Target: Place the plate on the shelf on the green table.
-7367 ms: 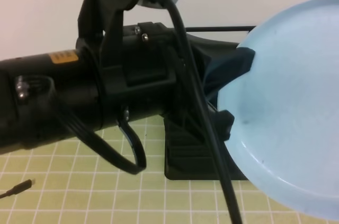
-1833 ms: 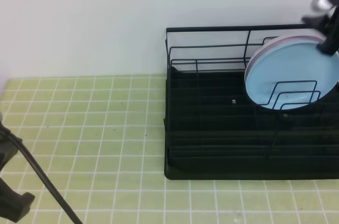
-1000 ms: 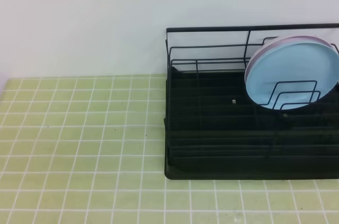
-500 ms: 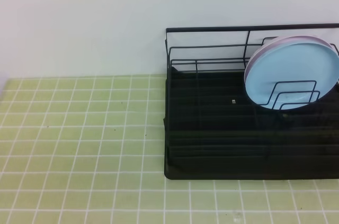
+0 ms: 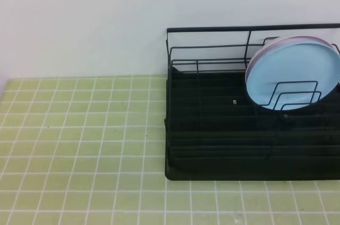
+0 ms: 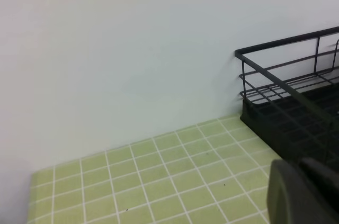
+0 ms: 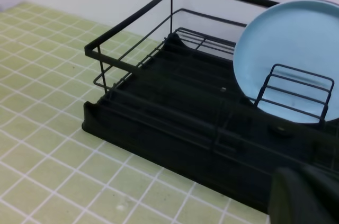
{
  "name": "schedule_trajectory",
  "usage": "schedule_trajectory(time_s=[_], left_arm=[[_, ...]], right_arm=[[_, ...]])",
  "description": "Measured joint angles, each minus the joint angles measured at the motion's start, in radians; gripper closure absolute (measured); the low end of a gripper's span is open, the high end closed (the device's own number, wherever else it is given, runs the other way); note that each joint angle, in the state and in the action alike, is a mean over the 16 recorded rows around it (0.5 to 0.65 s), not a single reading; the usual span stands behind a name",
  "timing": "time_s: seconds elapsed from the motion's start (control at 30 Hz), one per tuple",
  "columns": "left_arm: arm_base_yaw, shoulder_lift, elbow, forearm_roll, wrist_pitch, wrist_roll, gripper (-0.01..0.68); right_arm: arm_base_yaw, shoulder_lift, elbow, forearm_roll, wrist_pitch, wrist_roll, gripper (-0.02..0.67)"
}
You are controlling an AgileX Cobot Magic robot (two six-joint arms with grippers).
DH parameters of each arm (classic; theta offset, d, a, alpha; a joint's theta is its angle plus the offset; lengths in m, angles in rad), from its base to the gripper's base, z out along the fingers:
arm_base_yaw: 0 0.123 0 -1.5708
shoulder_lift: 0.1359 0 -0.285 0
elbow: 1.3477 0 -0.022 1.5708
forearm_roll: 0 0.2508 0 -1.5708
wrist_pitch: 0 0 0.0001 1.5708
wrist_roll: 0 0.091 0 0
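Round light blue smooth plastic plate (image 5: 293, 76) found standing on edge inside black wire dish rack with black tray base (image 5: 212, 129), at rack's right rear. Leaning back against pale pink plate of similar size (image 5: 268, 47), only a thin pink rim showing behind it along top and left edge. Held from the front by upright wire dividers (image 5: 295, 94), which cross the lower part of the blue face. Same arrangement confirmed in right wrist view: blue plate (image 7: 288, 65) upright behind dividers (image 7: 294, 94), rack (image 7: 175, 113) seated flat on desk.

Rack placed on right portion of desk of small light yellow-green square tiles with white grout (image 5: 79, 129), close to plain white wall (image 5: 79, 23). Small pale speck noted on tray floor, left of plate; nature not determinable.

Neither arm visible in high view. Left gripper (image 6: 304, 192) seen only as dark blurred mass at lower right of left wrist view, above tiles (image 6: 159, 171), near rack's left corner (image 6: 286, 107), touching nothing; jaws closed, empty. Right gripper (image 7: 304, 195) likewise a dark blurred mass at lower right of right wrist view, in front of rack, apart from plate; jaws closed, empty.
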Motion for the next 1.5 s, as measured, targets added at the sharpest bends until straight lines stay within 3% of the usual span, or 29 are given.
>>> schedule_trajectory(time_s=[0.57, 0.77, 1.13, 1.5], left_arm=[[0.000, 0.000, 0.000, -0.001, 0.002, -0.002, 0.675], [0.000, 0.000, 0.001, -0.001, 0.002, -0.002, 0.675], [0.000, 0.000, 0.001, -0.001, 0.002, -0.002, 0.675], [0.000, 0.000, 0.001, -0.001, 0.002, -0.002, 0.675]], right_arm=[[0.000, -0.015, 0.013, -0.029, -0.014, -0.010, 0.648], [-0.003, -0.051, 0.056, -0.146, -0.073, 0.040, 0.648], [-0.032, -0.147, 0.262, -0.436, -0.254, 0.263, 0.648], [-0.051, -0.168, 0.379, -0.528, -0.298, 0.322, 0.648]])
